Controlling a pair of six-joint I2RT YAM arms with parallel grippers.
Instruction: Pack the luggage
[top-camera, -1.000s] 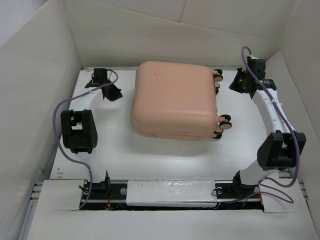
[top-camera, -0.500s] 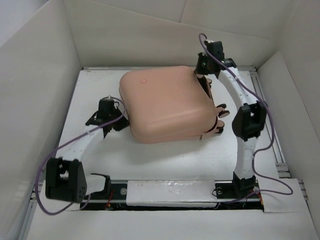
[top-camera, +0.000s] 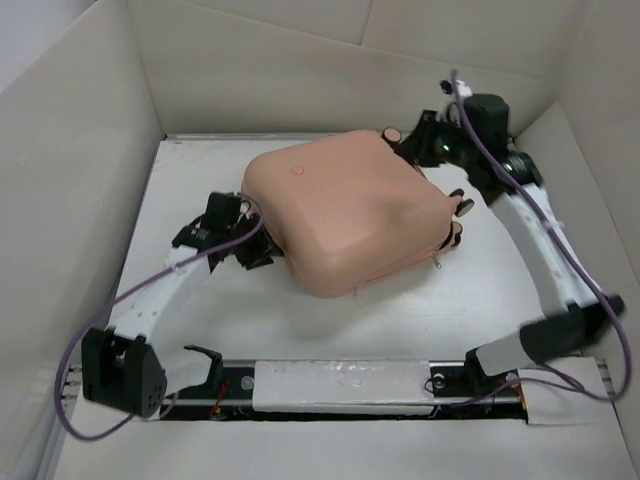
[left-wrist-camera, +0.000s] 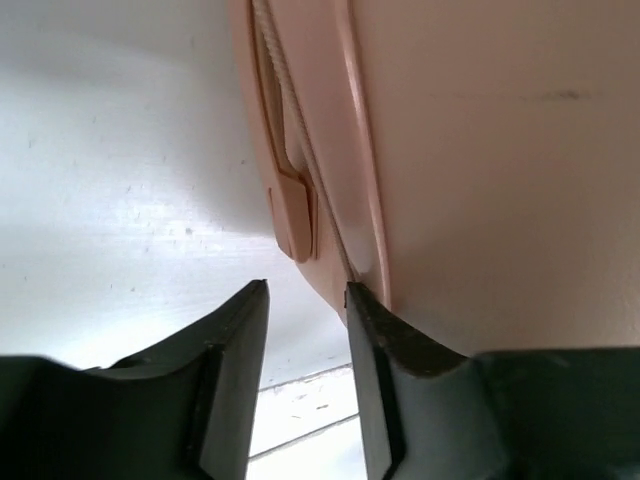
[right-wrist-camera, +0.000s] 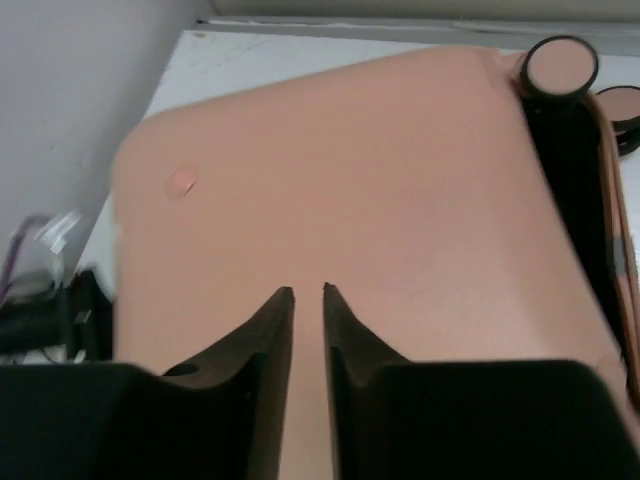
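While the left arm (top-camera: 160, 290) lies low across the desk (top-camera: 400, 320), elbow back by the near rail, the left end effector (left-wrist-camera: 307, 290) noses into the luggage's (top-camera: 350, 215) near-left side at the zip seam, fingers parted a sliver, and whether the seam sits between them I can't call. Partly open luggage lies broad side down mid-desk, skewed, round button (top-camera: 297, 171) up, underside hidden. Farther back the right arm (top-camera: 545, 250) arches to the far-right corner, right end effector (right-wrist-camera: 307, 292) barely spread above the shell, wheels (right-wrist-camera: 560, 65) partly hidden beside it.
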